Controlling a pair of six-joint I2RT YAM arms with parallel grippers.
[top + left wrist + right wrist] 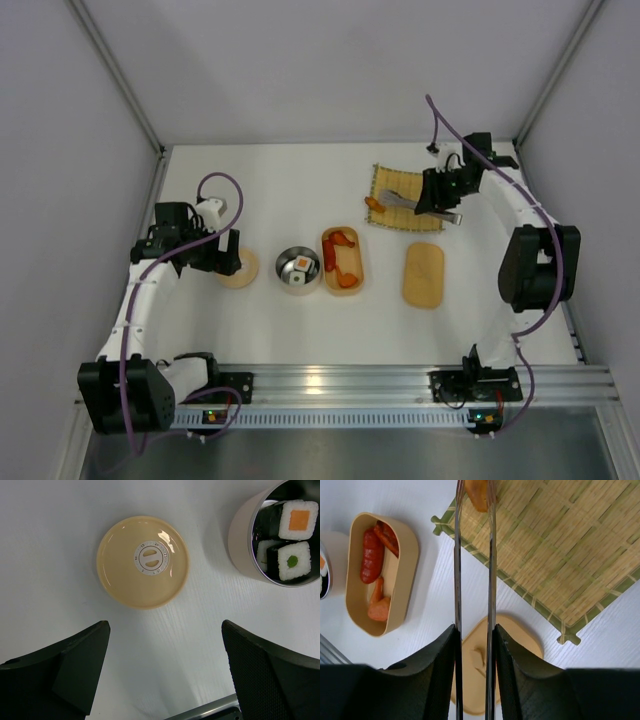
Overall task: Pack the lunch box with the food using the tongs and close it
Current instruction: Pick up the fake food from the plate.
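Note:
My right gripper (pixel 438 200) (pixel 475 630) is shut on the grey metal tongs (pixel 405 203) (pixel 491 570), over the bamboo mat (pixel 405 180) (pixel 560 555). The tong tips are still apart by an orange food piece (pixel 372 203) (pixel 479 494) at the mat's left edge. The open oval lunch box (pixel 361 262) (pixel 412 565) lies mid-table with red and orange shrimp-like pieces (pixel 371 562) inside. Its matching lid (pixel 423 274) (pixel 520 642) lies flat to its right, under my right wrist. My left gripper (pixel 222 255) (pixel 165 670) hangs open and holds nothing.
A metal bowl (pixel 281 262) (pixel 240 535) holding sushi rolls (pixel 299 520) stands left of the lunch box. A round tan lid with a dial (pixel 238 268) (pixel 142 562) lies just ahead of the left gripper's fingers. White walls close in the table on three sides.

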